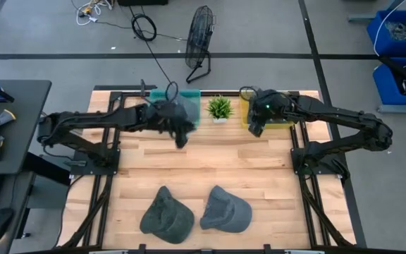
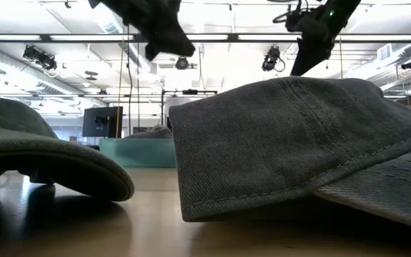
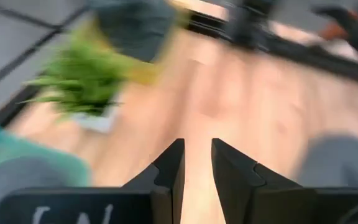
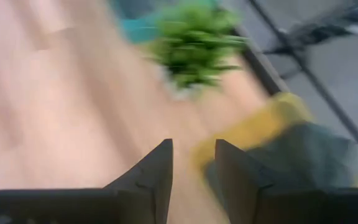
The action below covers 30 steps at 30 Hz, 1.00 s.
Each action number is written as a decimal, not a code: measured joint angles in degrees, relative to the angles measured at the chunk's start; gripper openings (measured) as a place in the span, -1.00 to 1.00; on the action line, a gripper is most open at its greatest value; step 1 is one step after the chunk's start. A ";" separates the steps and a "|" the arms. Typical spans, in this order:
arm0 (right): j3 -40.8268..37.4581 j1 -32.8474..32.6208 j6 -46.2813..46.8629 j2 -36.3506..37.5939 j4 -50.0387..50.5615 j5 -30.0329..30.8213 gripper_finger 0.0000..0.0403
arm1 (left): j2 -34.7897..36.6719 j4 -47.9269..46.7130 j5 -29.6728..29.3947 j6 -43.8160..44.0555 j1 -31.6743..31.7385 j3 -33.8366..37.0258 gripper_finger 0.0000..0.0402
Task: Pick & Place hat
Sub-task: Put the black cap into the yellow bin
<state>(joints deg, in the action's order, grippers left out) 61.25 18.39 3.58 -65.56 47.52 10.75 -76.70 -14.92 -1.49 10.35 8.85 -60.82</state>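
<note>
Two grey hats lie brim-down near the table's near edge: one to the left (image 1: 166, 216) (image 2: 41, 157), one to the right (image 1: 225, 210) (image 2: 298, 143). My left gripper (image 1: 182, 137) (image 3: 197, 155) hovers above the table just in front of the teal bin (image 1: 177, 106), its fingers a narrow gap apart and holding nothing. My right gripper (image 1: 256, 129) (image 4: 193, 155) hovers in front of the yellow bin (image 1: 266, 113) (image 4: 260, 127), also narrowly open and empty. A grey hat (image 4: 303, 155) sits in the yellow bin.
A small green plant (image 1: 220, 108) (image 3: 86, 78) (image 4: 194, 40) stands between the two bins at the far edge. Bare wood (image 1: 210, 166) lies between the grippers and the two hats. A fan (image 1: 201, 39) stands on the floor beyond the table.
</note>
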 joint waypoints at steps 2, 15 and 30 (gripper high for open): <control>0.00 -2.37 -0.29 0.00 -0.37 -2.36 -0.39 | 0.38 -2.46 0.90 -2.39 -2.87 0.00 -0.57; 0.00 -26.79 -1.06 -3.84 -5.75 -20.99 -0.39 | -0.16 -7.12 0.08 0.55 -19.77 0.00 -0.39; 0.00 -36.63 -0.48 -16.71 -9.47 -22.17 -0.39 | -2.87 -11.30 -4.88 50.63 -41.58 4.90 -0.36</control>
<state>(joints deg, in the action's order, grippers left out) 61.25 -18.24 3.10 -82.27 38.05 -11.42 -79.57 -26.22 -6.37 60.98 -32.73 -55.92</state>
